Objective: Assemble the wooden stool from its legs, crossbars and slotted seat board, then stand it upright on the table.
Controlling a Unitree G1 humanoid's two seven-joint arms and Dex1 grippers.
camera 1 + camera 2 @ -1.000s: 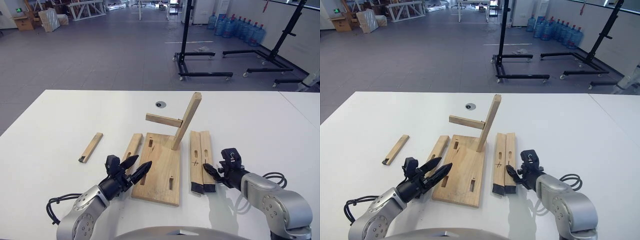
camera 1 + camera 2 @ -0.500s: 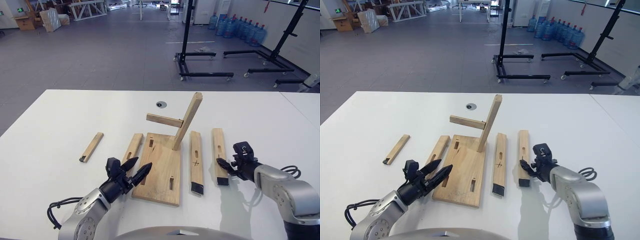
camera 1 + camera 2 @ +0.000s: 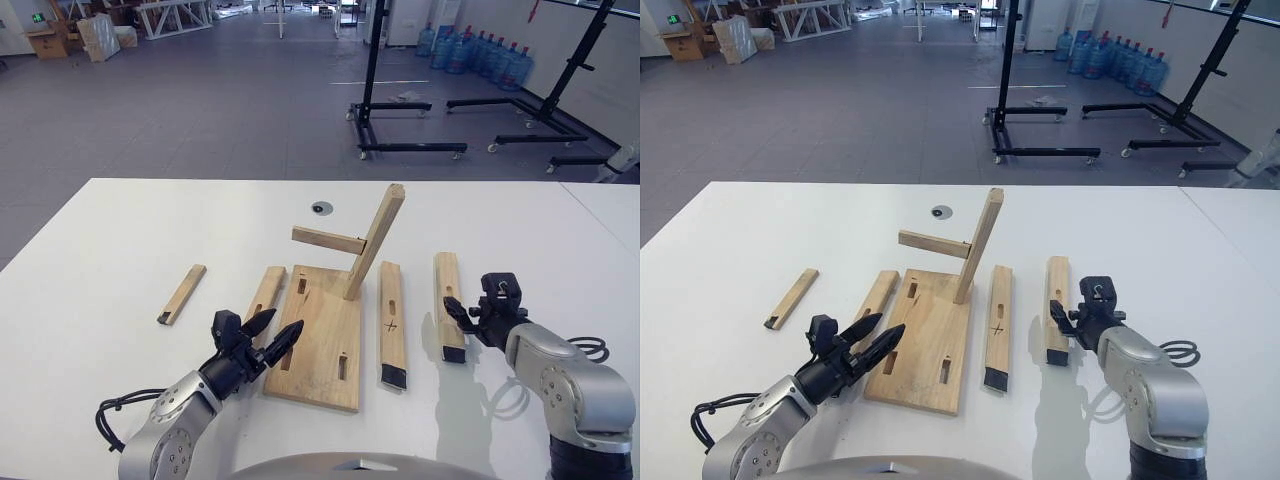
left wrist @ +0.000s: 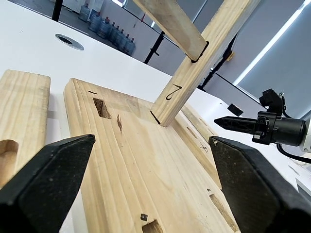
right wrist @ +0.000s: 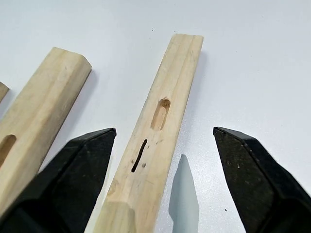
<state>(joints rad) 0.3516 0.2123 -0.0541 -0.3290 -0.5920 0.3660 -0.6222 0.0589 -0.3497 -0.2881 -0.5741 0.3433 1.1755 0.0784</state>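
The slotted seat board (image 3: 322,340) lies flat on the white table. One leg (image 3: 376,238) stands tilted in a slot of the board, with a crossbar (image 3: 327,240) stuck in its side. Three more legs lie flat: one (image 3: 264,296) left of the board, one (image 3: 392,318) just to its right, and one (image 3: 447,312) farther right. A short crossbar (image 3: 182,293) lies at the left. My left gripper (image 3: 280,326) is open at the board's near left edge (image 4: 131,165). My right gripper (image 3: 470,308) is open, its jaws on either side of the rightmost leg (image 5: 155,131).
A round hole (image 3: 321,209) sits in the table behind the board. Black cables lie by both arms (image 3: 575,350). Beyond the far table edge stand black wheeled racks (image 3: 400,110) on the floor. Bare table stretches on the far left and far right.
My right gripper has moved right and farther from me, taking one leg away from the other it lay against. The left arm has stayed put.
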